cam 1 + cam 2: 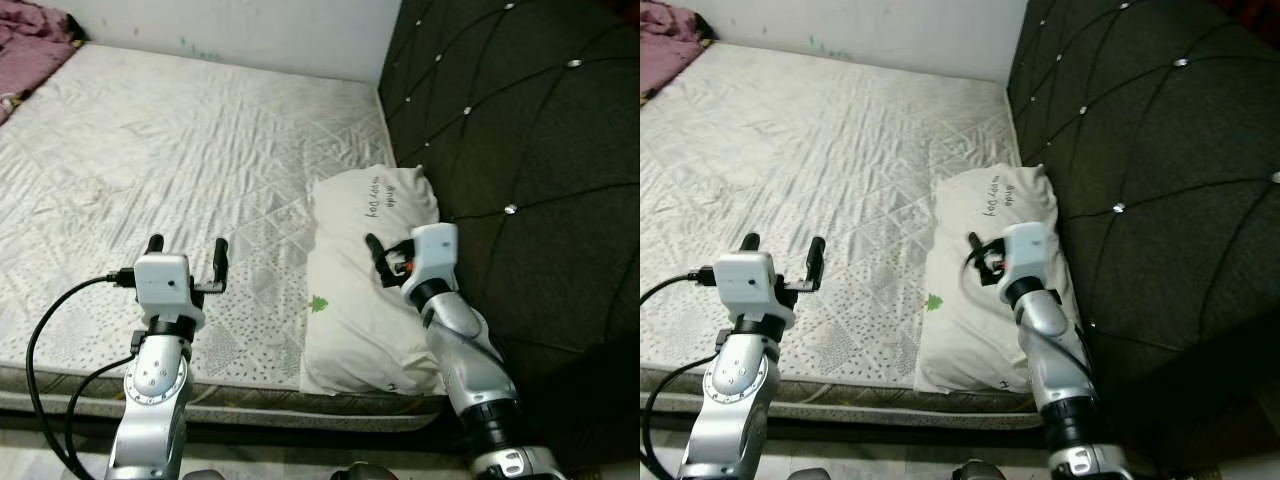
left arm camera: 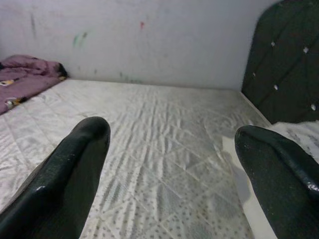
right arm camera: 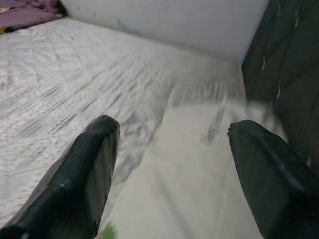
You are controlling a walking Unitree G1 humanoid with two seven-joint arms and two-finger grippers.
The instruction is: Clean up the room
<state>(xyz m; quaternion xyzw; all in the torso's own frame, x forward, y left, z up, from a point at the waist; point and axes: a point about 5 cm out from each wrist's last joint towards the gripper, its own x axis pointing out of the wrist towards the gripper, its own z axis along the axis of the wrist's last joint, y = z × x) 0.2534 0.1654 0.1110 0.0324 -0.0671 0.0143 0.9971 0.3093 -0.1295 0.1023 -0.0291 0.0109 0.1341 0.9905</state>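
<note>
You are standing at the foot edge of the bed (image 1: 150,140), and the step in hand looks like arranging the white pillow (image 1: 365,300), the one loose thing within your reach. It lies at about 1 o'clock from you, lengthwise along the dark quilted headboard (image 1: 520,150), with its near end at the mattress edge. Your right claw (image 1: 385,262) hovers over the middle of the pillow with the fingers spread wide and nothing between them. Your left claw (image 1: 186,262) is over the bare mattress at about 11 o'clock, also wide and empty. A purple blanket (image 1: 35,45) is bunched at the far corner, about 10 o'clock, well apart from both arms. For the next move I think you must lower the right claw onto the pillow cloth and pinch a fold before you lift it.
</note>
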